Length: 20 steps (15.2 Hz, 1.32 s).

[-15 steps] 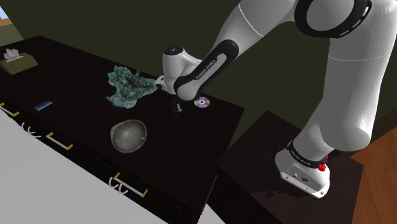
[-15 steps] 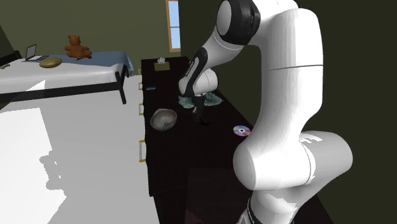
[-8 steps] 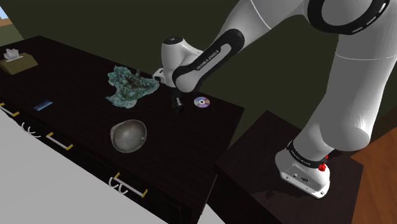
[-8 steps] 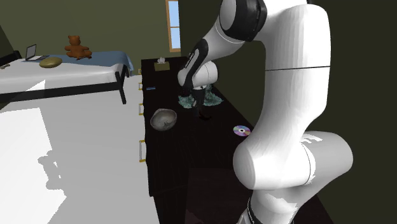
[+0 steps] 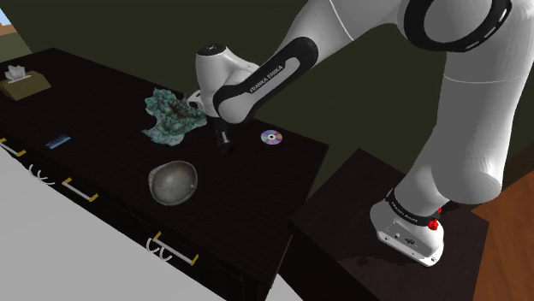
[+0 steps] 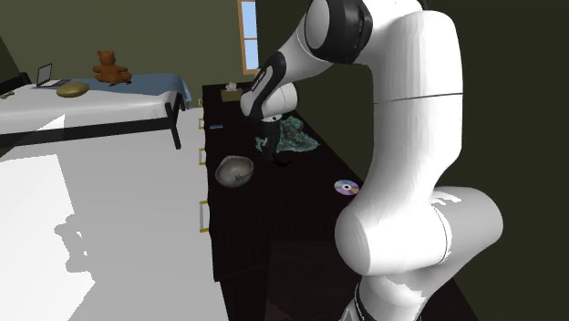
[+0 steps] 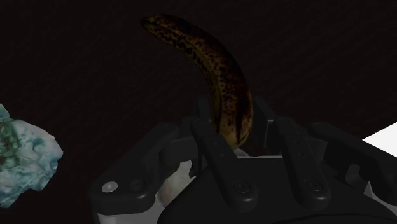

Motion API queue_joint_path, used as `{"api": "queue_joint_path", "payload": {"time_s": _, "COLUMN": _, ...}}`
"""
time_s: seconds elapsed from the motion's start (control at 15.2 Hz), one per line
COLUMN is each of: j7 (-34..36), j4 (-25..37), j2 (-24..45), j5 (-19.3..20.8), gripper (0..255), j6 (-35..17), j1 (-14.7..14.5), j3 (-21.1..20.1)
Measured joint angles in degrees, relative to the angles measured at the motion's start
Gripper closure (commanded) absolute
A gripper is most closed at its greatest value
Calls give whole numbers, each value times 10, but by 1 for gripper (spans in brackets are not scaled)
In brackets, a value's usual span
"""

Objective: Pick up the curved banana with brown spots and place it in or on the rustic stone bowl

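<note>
Your gripper [image 7: 234,114] is clenching the banana [image 7: 203,63]. In the wrist view its two black fingers [image 7: 213,149] are pressing on the fruit's near end from either side. The rest of the banana, yellow-brown and thick with dark spots, is curving away beyond the fingertips over the dark worktop [image 7: 95,76]. A pale teal lump [image 7: 25,159] is lying off to one side of the gripper, apart from it.

In the shoulder view, your gripper [image 5: 224,143] is hanging a little above the middle of the frame, pointing down at the worktop [image 5: 257,197]. The banana is too dark to make out here. The teal lump [image 5: 174,117] is sitting just to the gripper's left and a shiny disc [image 5: 271,137] is lying to its right. The grey bowl [image 5: 174,182] is standing open side up to the gripper's lower left, apart from it and holding nothing. A tissue box [image 5: 21,79] is sitting in the upper left corner, and a small blue thing [image 5: 58,140] is lying near the worktop's left edge.

In the second exterior view, your gripper [image 6: 271,146] is hovering just up and right of the bowl [image 6: 234,170]. The lump [image 6: 299,139] is lying to its right and the disc [image 6: 346,188] lower right. A bed [image 6: 91,100] is filling the upper left, carrying a teddy bear [image 6: 108,66] and a laptop [image 6: 41,76].
</note>
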State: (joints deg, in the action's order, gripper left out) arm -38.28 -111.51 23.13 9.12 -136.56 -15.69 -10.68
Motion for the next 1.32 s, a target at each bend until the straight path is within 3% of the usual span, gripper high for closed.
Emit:
{"api": "queue_joint_path", "payload": {"time_s": 0.53, "j7": 73, "j4": 183, "j2": 109, "j5": 20, "gripper": 255, "j6": 79, "j1": -74, "j3": -6}}
{"api": "queue_joint_path", "payload": {"time_s": 1.06, "j7": 114, "j4": 463, "j2": 269, "j5": 32, "gripper": 255, "j6": 202, "j1": -153, "j3": -4}}
{"api": "queue_joint_path", "payload": {"time_s": 1.32, "j7": 116, "j4": 480, "j2": 295, "j5": 34, "gripper": 255, "j6": 194, "j1": -157, "j3": -1}}
